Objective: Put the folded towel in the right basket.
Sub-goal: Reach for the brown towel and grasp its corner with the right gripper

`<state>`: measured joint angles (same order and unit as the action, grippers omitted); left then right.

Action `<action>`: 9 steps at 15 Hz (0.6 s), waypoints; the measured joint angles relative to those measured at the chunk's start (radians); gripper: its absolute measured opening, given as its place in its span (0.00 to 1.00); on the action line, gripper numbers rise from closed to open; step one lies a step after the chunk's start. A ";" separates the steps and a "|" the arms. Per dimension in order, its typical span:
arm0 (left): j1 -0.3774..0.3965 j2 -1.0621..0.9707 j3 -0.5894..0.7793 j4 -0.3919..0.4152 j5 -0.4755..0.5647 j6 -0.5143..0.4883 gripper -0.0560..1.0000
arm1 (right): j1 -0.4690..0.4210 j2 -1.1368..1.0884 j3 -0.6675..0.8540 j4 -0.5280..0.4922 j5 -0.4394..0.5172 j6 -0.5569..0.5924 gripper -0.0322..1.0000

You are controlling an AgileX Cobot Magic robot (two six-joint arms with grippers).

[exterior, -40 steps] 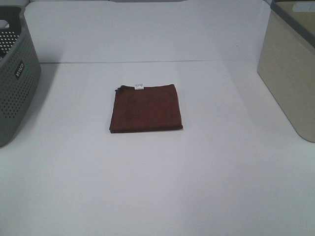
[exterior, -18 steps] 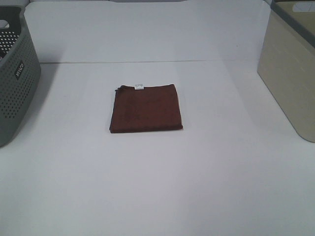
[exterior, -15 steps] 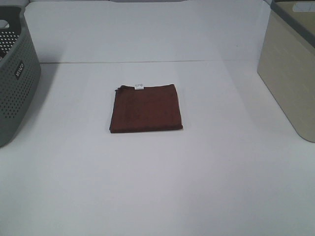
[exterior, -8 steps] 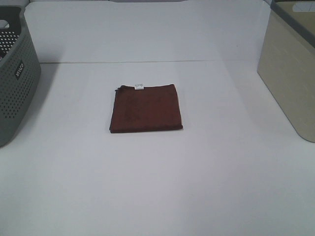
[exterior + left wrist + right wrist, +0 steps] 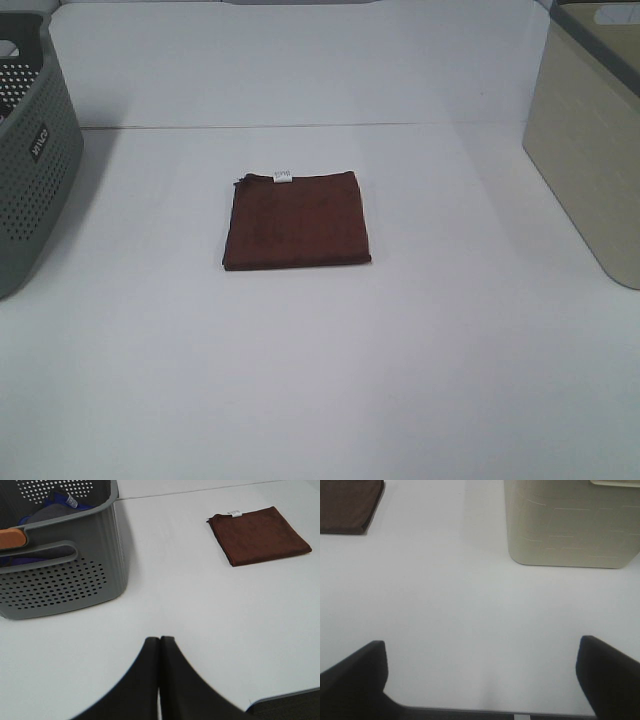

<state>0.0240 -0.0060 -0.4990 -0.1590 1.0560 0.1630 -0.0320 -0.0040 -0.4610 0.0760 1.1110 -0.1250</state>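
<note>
The folded towel [image 5: 296, 220] is a flat dark reddish-brown square with a small white tag on its far edge, lying on the white table [image 5: 320, 360] near the middle. It also shows in the left wrist view [image 5: 257, 535] and partly in the right wrist view [image 5: 347, 505]. The right basket [image 5: 592, 140] is a beige solid-walled bin at the right edge, also seen in the right wrist view [image 5: 570, 522]. My left gripper [image 5: 160, 642] is shut and empty, well short of the towel. My right gripper [image 5: 482, 665] is open wide and empty, short of the basket. Neither gripper shows in the high view.
A grey perforated basket [image 5: 30, 160] with a small label stands at the left edge; the left wrist view [image 5: 55, 560] shows dark and blue cloth and an orange item inside it. A back wall [image 5: 300, 60] rises behind the table.
</note>
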 joint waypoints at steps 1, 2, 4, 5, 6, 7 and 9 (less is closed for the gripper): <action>0.000 0.000 0.000 0.000 0.000 0.000 0.05 | 0.000 0.000 0.000 0.011 0.000 0.000 0.98; 0.000 0.000 0.000 0.000 0.000 0.000 0.05 | 0.000 0.000 0.000 0.019 0.000 0.000 0.98; 0.000 0.000 0.000 0.000 0.000 0.000 0.05 | 0.000 0.000 0.000 0.031 0.000 0.000 0.98; 0.000 0.000 0.000 0.000 0.000 0.000 0.05 | 0.000 0.000 0.000 0.032 0.000 0.000 0.98; 0.000 0.000 0.000 0.000 0.000 0.000 0.05 | 0.000 0.000 0.000 0.028 0.000 0.000 0.98; 0.000 0.000 0.000 0.000 0.000 0.000 0.05 | 0.000 0.000 0.000 0.011 0.000 0.000 0.98; 0.000 0.000 0.000 0.000 0.000 0.000 0.05 | 0.000 0.000 0.000 0.001 0.000 0.000 0.98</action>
<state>0.0240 -0.0060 -0.4990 -0.1590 1.0560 0.1630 -0.0320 -0.0040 -0.4610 0.0770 1.1110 -0.1250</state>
